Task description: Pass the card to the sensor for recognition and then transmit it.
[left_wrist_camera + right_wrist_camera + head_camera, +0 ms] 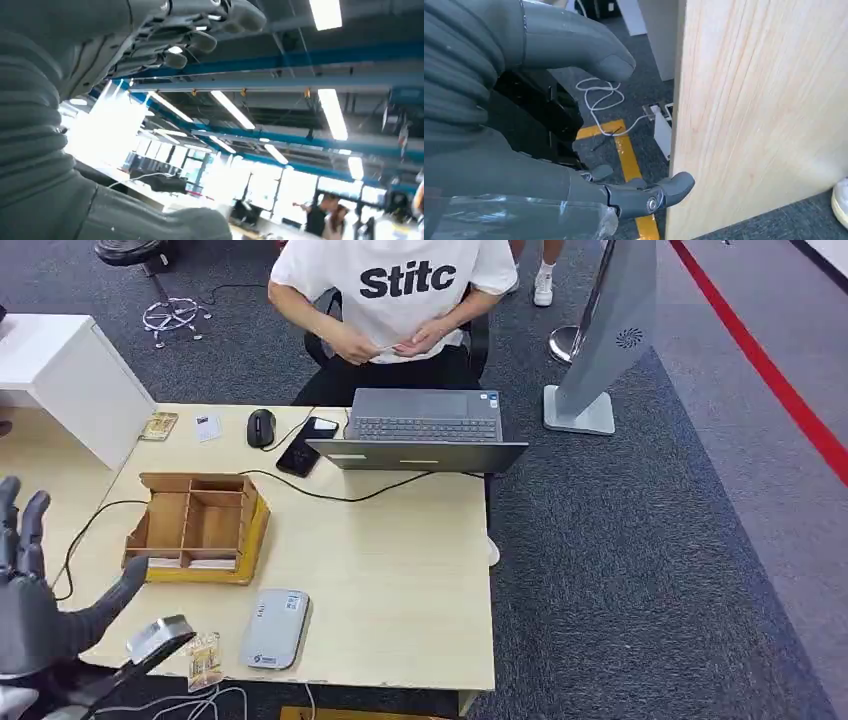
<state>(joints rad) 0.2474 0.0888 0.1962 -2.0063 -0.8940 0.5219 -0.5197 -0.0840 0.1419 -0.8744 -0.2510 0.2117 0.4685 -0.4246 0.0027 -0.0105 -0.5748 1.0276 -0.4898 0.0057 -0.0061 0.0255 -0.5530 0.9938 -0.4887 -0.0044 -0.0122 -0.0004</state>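
Desk (400, 570), head view: your left hand (30, 590) is raised at the near corner, fingers spread and empty. A small card (204, 660) sits just beside the grey reader (275, 630). The seated person (400, 290) pinches something thin (possibly a card, too small to tell).

Left wrist view: the hand points at ceiling lights, holding nothing.

Right wrist view: your right hand (499, 165) hangs beside the desk, thumb and fingers apart, empty.

This fits a card awaiting pickup or one already handed over. Any pass should hold the card flat over the reader.
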